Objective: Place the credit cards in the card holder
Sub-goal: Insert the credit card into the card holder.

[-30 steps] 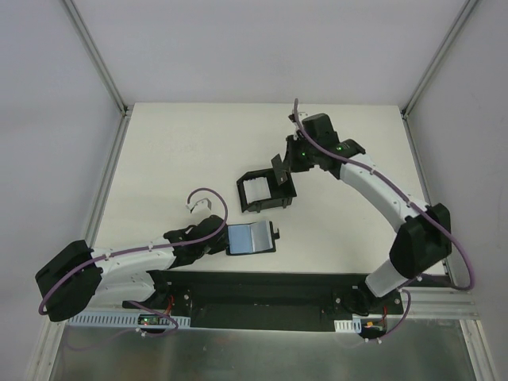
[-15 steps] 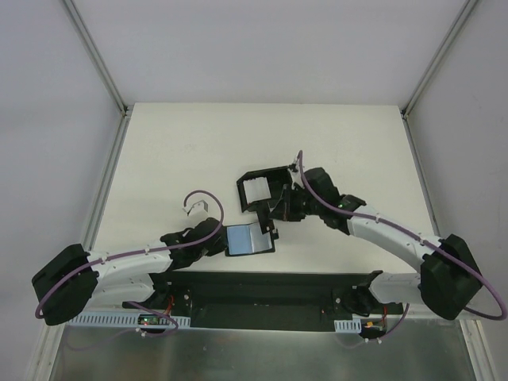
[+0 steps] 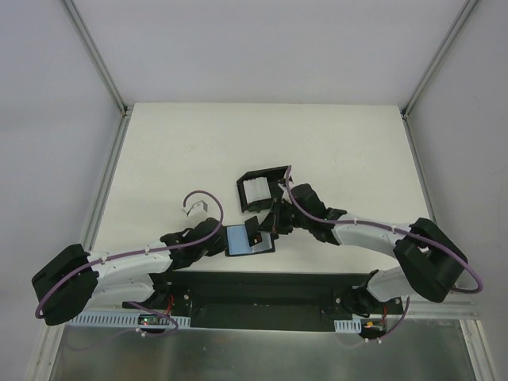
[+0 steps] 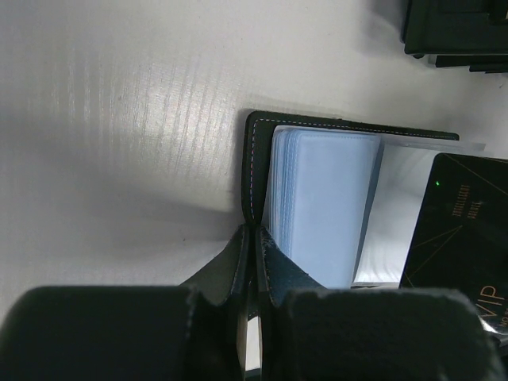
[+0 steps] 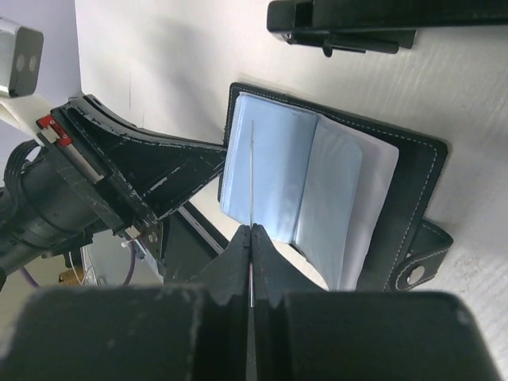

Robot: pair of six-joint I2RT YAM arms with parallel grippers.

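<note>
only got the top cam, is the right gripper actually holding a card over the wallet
Observer: yes, the right gripper is shut on a card, which its wrist view shows edge-on over the blue sleeves of the open wallet.
Operator: what does the card look like
Observer: the left wrist view shows a black face with gold lines and VIP lettering.
Operator: is the left one pinning the wallet
Observer: the left gripper is shut on the wallet's black cover edge.

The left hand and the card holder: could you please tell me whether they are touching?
Touching. The left wrist view shows the left hand pinching the black cover edge of the open card holder, with no gap between them.
</note>
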